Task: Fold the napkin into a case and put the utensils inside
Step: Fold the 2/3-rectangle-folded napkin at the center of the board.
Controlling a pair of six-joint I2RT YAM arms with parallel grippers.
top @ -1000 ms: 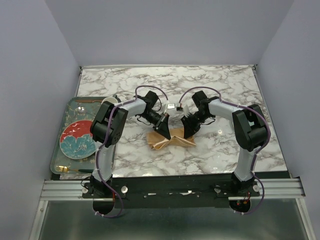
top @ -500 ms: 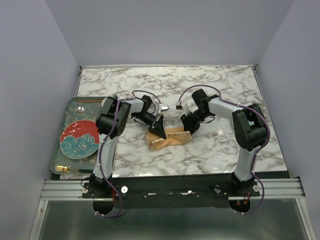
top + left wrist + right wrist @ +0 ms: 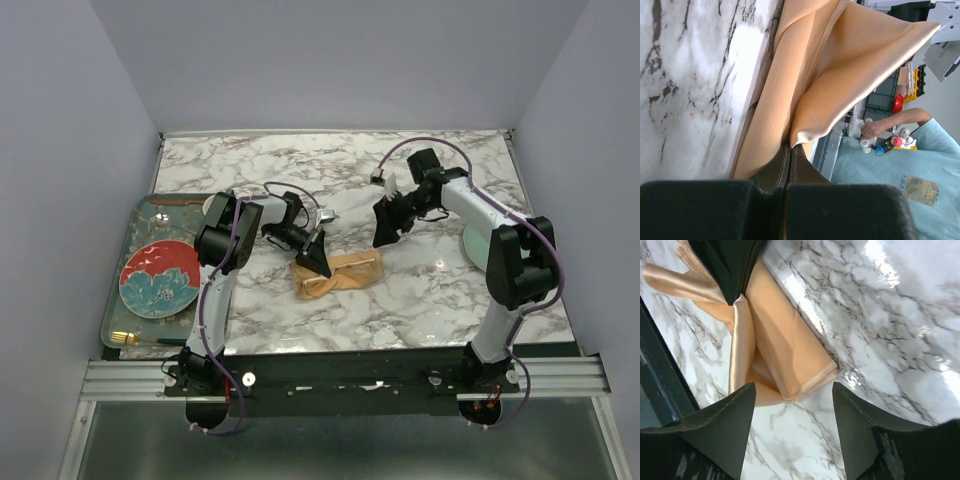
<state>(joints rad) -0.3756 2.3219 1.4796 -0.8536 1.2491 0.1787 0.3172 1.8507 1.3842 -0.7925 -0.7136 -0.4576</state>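
Between lilac walls [image 3: 350, 60], your left pincer [image 3: 318, 257] clamps the napkin [image 3: 350, 270] lying on the marble surface [image 3: 430, 300]; your right pincer [image 3: 384, 226] gapes empty above it.

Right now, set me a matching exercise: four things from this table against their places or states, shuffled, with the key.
1. peach-orange satin napkin
2. left gripper
3. right gripper
4. round red-and-blue flowered plate

A. on the grey patterned tray
B. open, holding nothing
C. shut, pinching cloth
D. bunched up in the middle of the marble table

Pairs: 1-D, 2-C, 3-B, 4-A.
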